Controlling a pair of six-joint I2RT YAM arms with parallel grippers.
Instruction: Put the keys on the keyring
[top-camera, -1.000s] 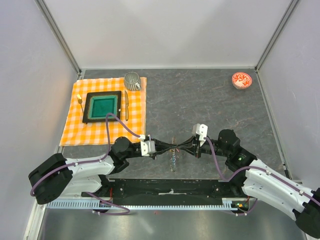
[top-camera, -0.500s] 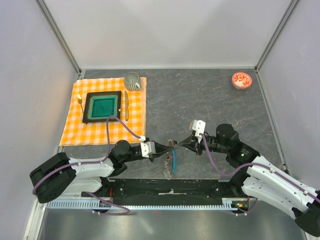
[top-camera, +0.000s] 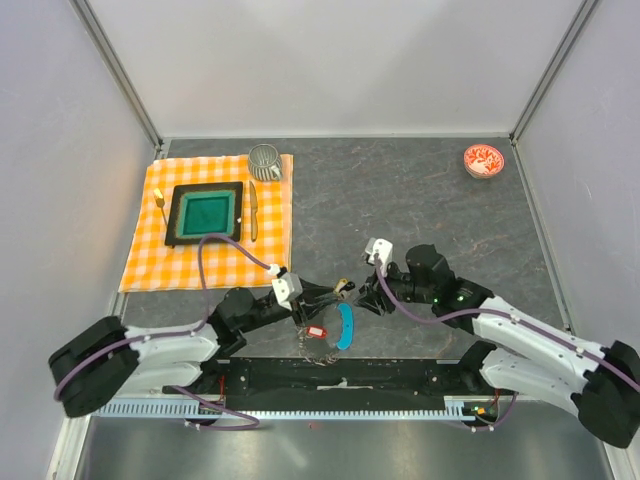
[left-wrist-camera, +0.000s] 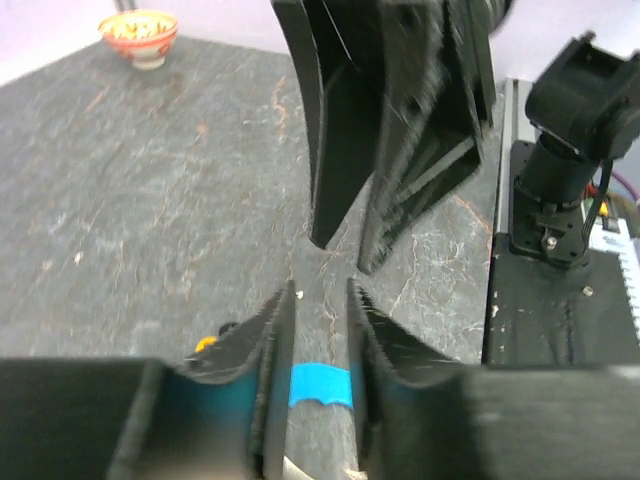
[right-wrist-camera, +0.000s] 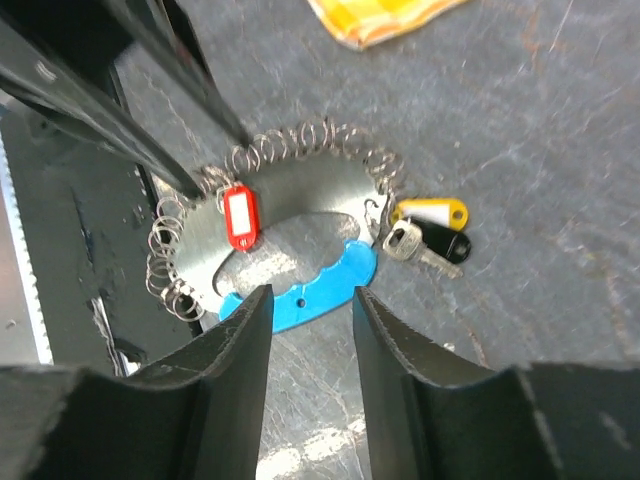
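Note:
The keyring (right-wrist-camera: 290, 145), a loop of silvery chain with a curved blue tag (right-wrist-camera: 300, 295), lies flat at the table's near edge (top-camera: 322, 340). A red-tagged key (right-wrist-camera: 238, 215) lies on the loop. A yellow-and-white tag (right-wrist-camera: 430, 212) and a black-headed key (right-wrist-camera: 430, 245) lie at the loop's end beside the blue tag. My right gripper (right-wrist-camera: 310, 295) is open above the blue tag and holds nothing. My left gripper (left-wrist-camera: 318, 290) is open a little and empty. The blue tag (left-wrist-camera: 320, 385) shows on the table behind its fingers.
An orange checked cloth (top-camera: 150, 260) at the back left carries a green-and-black tray (top-camera: 205, 212), cutlery and a metal mug (top-camera: 265, 160). A red-and-white bowl (top-camera: 484, 160) stands at the back right. The black base rail (top-camera: 340, 375) runs just in front of the keyring.
The keyring was held up between both grippers. Both have let go, and it now lies spread on the table. The right arm has shifted left, and both grippers are open.

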